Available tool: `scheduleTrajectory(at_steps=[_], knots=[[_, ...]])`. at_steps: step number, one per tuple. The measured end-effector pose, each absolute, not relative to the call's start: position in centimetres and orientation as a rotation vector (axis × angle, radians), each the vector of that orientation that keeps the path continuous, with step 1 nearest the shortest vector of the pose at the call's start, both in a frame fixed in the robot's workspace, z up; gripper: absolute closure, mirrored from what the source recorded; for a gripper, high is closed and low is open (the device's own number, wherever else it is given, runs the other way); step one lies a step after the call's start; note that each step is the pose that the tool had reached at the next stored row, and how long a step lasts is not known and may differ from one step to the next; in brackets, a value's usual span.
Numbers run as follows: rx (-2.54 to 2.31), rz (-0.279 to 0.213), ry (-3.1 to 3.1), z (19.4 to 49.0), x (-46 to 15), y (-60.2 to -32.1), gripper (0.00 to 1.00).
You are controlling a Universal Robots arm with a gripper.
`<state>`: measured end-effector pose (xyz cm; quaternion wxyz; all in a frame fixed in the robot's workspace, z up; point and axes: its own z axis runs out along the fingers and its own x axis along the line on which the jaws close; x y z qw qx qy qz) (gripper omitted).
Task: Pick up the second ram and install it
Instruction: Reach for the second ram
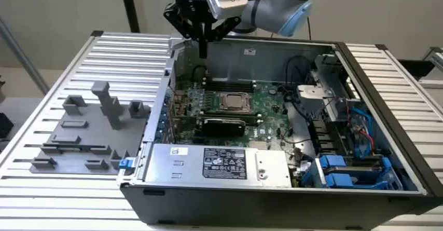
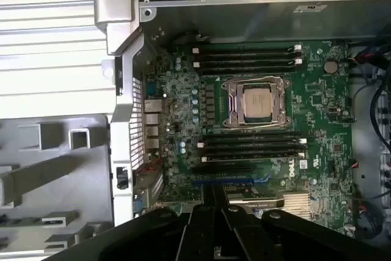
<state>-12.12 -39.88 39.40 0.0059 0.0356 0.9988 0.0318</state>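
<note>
- Item: ram point(image 1: 203, 48), a thin dark strip lying in the grey fixture; in the wrist view nothing is between the two dark fingers point(image 2: 214, 203).
- Jaws: closed and empty.
- Arm point(image 1: 277, 8): set over the back wall of the open computer case point(image 1: 277, 205), wrist pointing down.
- Position of the ram, exterior view: in the grey fixture, left of the case. It is at rest there and touches neither the board nor a slot.
- Memory slots: one bank at 12 o'clock of the socket point(image 1: 229, 80), one at 6 o'clock point(image 1: 221, 121). In the wrist view both banks are dark rows with white end clips point(image 2: 244, 58) point(image 2: 250, 145), lying on either side of the CPU socket point(image 2: 256, 102).
- Grey fixture point(image 1: 76, 137): on the slatted surface point(image 1: 41, 210) at 9 o'clock from the case, well apart from the jaws.
- Not yet done, as judged: the pick-up, since the ram is still in the fixture.
- Left, as judged: the pick-up, then the whole install, meaning lining the ram up over a slot, lowering it and seating it.
- Unclear: whether a first module already sits in any slot, as the rows look much alike from here.
</note>
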Motion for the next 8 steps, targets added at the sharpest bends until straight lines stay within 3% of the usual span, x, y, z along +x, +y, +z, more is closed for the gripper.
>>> scheduleTrajectory(at_steps=[8], knots=[[0.111,0.103,3.127,39.41,-12.12,-39.88,1.00]])
